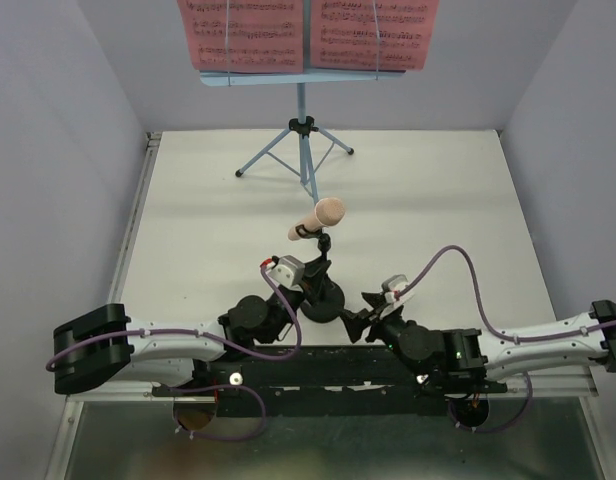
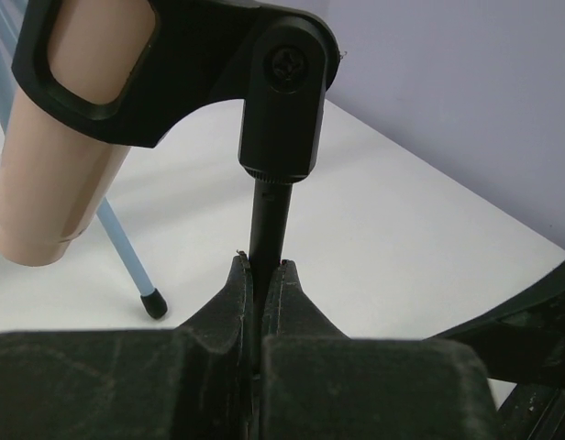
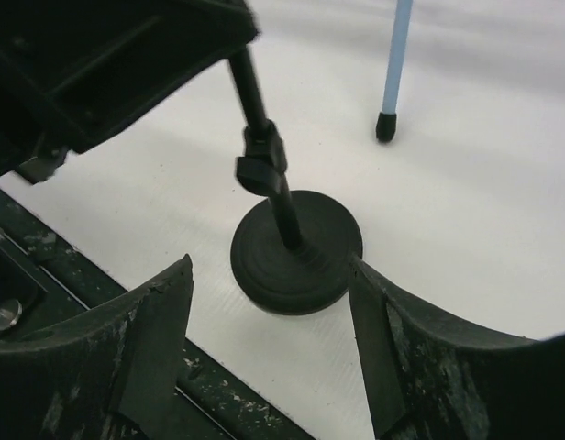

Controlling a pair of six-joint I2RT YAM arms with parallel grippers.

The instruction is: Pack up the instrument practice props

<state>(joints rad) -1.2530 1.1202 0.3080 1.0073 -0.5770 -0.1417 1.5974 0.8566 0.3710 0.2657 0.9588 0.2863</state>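
The short black mic stand [image 1: 323, 303] stands near the table's front edge with the beige-pink microphone [image 1: 318, 218] tilted in its clip. My left gripper [image 1: 315, 273] is shut on the stand's thin pole [image 2: 268, 225], just below the clip joint, and the microphone [image 2: 67, 147] hangs at upper left. My right gripper [image 1: 357, 312] is open beside the round base [image 3: 296, 266]; its right finger [image 3: 374, 330] is clear of the base's rim and its left finger stands apart. At the back stands the light-blue music stand [image 1: 302, 130], holding two pink pages [image 1: 308, 32].
A black mounting rail [image 1: 318, 362] runs along the near edge under both arms. Grey walls close in the white table [image 1: 448, 190] on three sides. One rubber-tipped tripod leg [image 3: 385, 126] ends just beyond the base. Purple cables [image 1: 458, 262] loop over the arms.
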